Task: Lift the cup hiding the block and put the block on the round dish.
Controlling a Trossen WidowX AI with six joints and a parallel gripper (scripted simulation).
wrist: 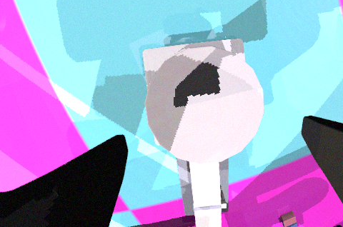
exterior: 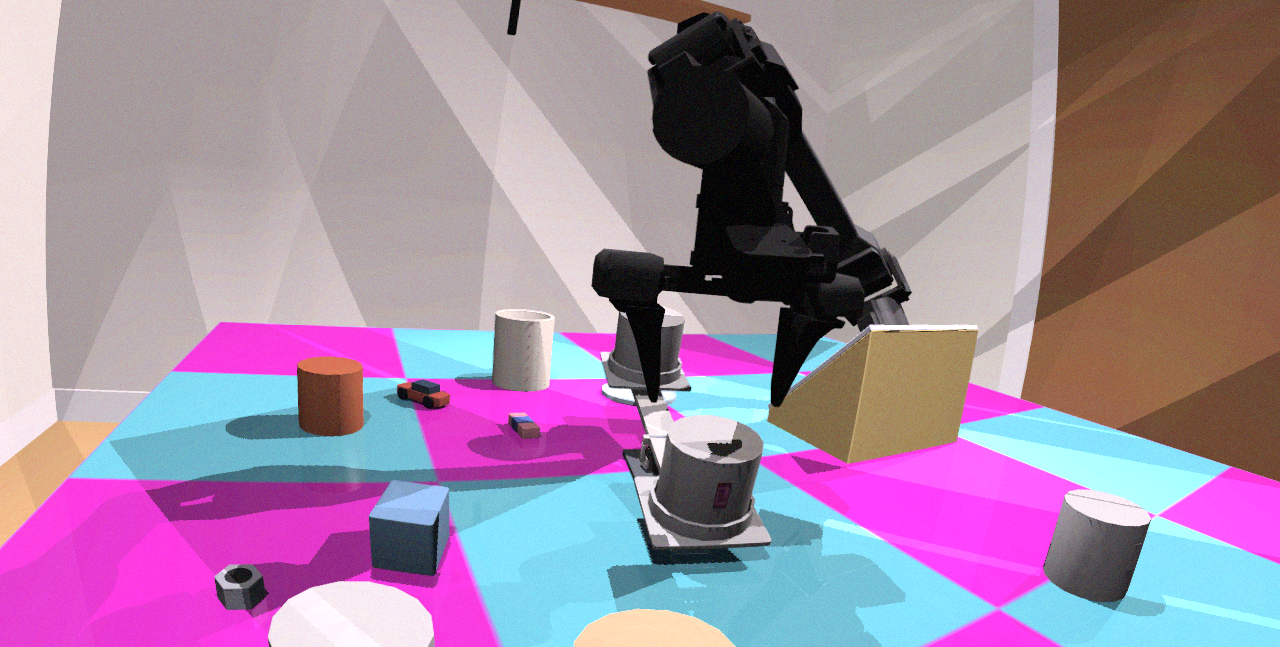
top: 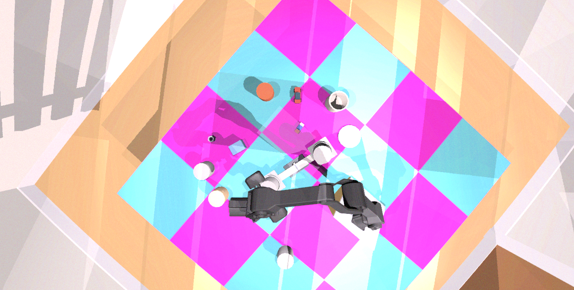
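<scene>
Near cup (top: 271,183) (exterior: 709,477) (wrist: 214,113) below spread tool (top: 266,196) (exterior: 715,401) (wrist: 216,135), side gaps visible.

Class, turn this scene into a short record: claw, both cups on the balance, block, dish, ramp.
claw: open, above the near cup
near cup: upside down on the balance, exterior camera's end
far cup: on the other end
block: on the table
dish: white, round, bare
ramp: beside the balance, apart
</scene>
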